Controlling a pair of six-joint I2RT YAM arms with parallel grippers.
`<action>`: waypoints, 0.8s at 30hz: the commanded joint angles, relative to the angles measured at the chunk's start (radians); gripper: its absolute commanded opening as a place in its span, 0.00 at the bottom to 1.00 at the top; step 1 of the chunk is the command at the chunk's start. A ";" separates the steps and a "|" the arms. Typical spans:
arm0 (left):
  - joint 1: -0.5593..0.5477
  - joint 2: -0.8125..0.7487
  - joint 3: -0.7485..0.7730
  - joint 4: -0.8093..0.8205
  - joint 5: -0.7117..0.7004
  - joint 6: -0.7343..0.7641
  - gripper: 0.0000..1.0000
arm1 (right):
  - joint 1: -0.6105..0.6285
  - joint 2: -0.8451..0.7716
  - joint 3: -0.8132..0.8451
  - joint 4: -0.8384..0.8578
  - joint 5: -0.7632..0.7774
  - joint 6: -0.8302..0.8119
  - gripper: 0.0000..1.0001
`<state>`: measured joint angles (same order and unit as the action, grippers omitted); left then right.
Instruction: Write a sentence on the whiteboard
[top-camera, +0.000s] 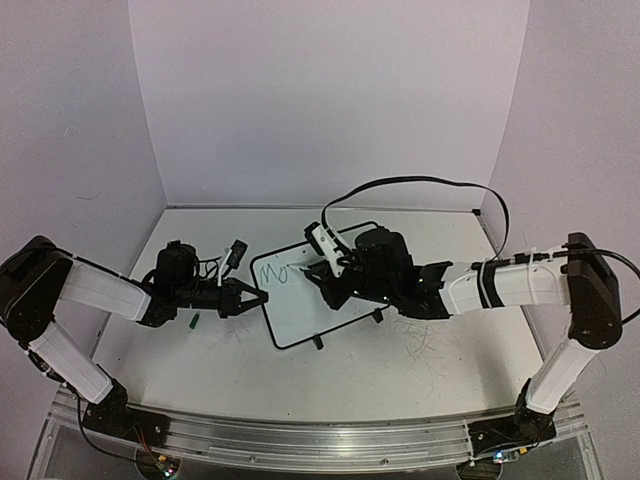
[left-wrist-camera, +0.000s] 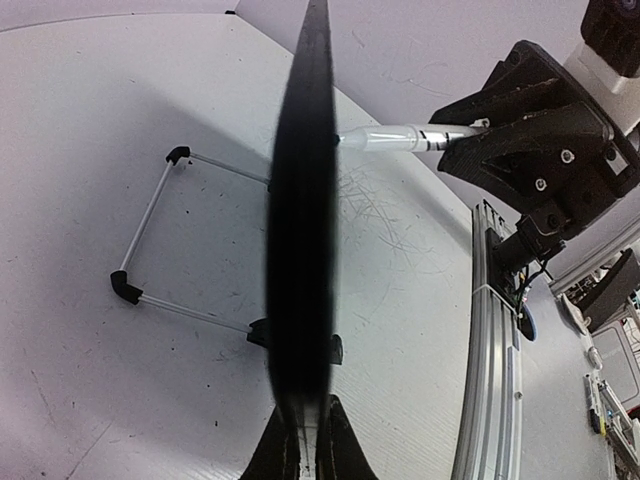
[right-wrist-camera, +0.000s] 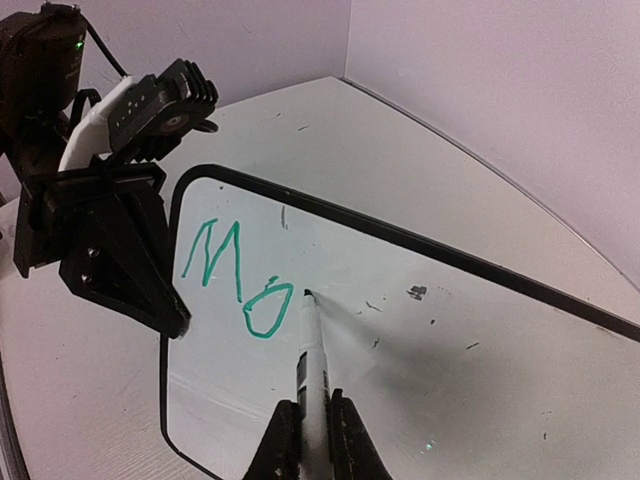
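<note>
So you're mid-sentence — "Mo" (right-wrist-camera: 235, 280) is down in green on the board (right-wrist-camera: 470, 350), propped mid-table (top-camera: 200, 360). Right gripper (right-wrist-camera: 310, 425) clamps the marker (right-wrist-camera: 311, 350), tip seemingly touching. Left gripper (top-camera: 252, 298) pinches the board's edge. Next — a third letter, lightly.

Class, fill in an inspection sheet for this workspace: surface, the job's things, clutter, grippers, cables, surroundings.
Surface: scuffed white tabletop, scratched in places.
Job's things: small black-framed whiteboard resting on its stand, with green letters "Mo" written on it; white-barrelled marker, its tip on the board just right of the letters.
Clutter: one small dark green piece on the table beside the left gripper, perhaps a cap.
Grippers: left gripper shut on the whiteboard's edge; right gripper shut on the marker.
Cables: black cable loops from the right arm over the table's back.
Surroundings: plain pale walls on three sides.
</note>
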<state>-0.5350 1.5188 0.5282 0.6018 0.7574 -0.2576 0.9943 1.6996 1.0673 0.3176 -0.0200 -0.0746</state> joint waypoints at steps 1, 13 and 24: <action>0.001 -0.020 0.004 0.001 -0.015 0.055 0.00 | 0.003 0.019 0.048 0.007 0.008 -0.001 0.00; 0.001 -0.026 0.000 -0.001 -0.017 0.057 0.00 | 0.003 0.005 0.013 -0.015 0.046 0.018 0.00; 0.001 -0.031 0.000 -0.004 -0.020 0.055 0.00 | 0.002 -0.013 -0.026 -0.022 0.048 0.029 0.00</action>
<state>-0.5350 1.5176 0.5282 0.5949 0.7570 -0.2586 0.9981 1.7077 1.0583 0.3120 -0.0086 -0.0596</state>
